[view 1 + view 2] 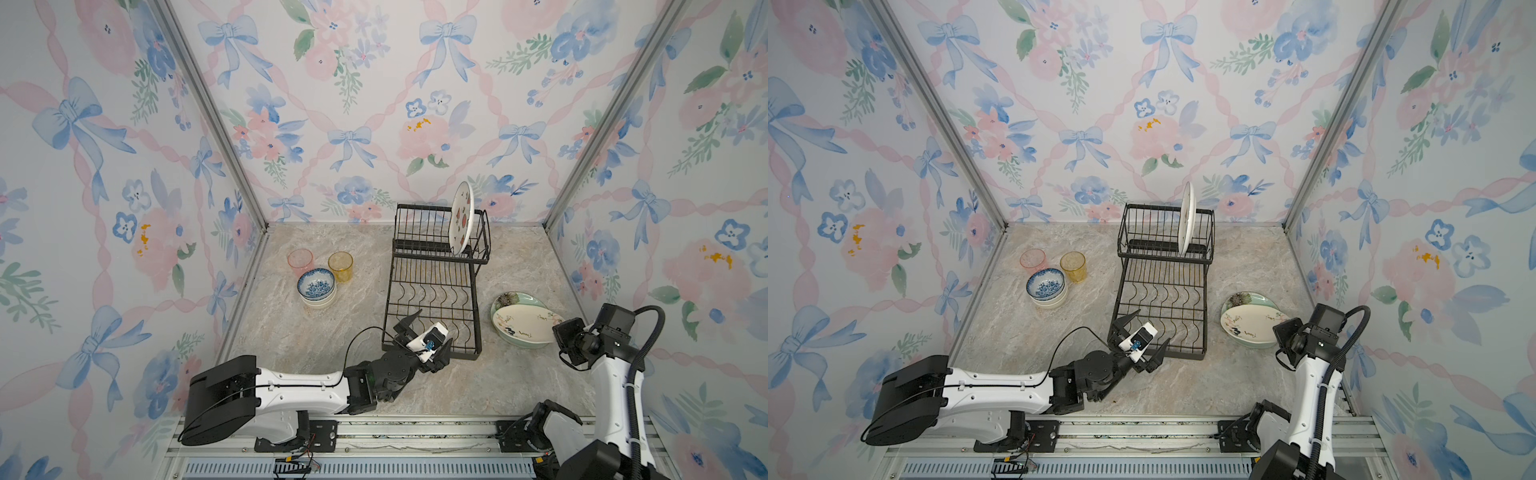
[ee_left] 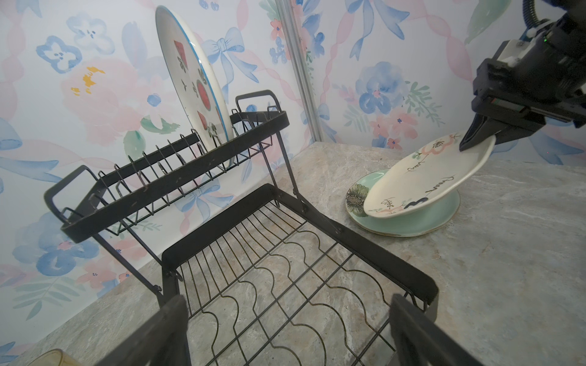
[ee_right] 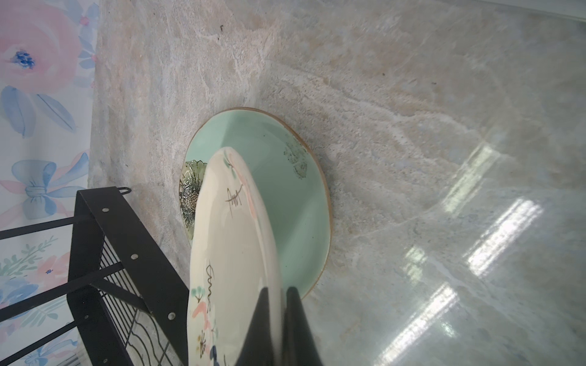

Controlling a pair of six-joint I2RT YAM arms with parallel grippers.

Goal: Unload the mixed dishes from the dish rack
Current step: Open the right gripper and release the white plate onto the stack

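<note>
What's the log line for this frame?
left gripper: open, at dish rack front | right gripper: shut on cream floral plate, tilted onto mint-green plate | fruit-print plate: upright in upper shelf

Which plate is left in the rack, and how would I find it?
Find the black dish rack in the middle. On its raised back shelf one fruit plate stands on edge. Unlike the mint-green plate and the floral plate beside the rack, it has red prints and a blue rim.

Bearing upright plate (image 1: 460,218) in rack (image 1: 419,248) upper shelf's right end, mid-frame; stacking bowls (image 1: 316,286) left, before tumblers (image 1: 340,266); leaning tilted plate (image 1: 525,324) on flat plate (image 1: 509,300), right.
</note>
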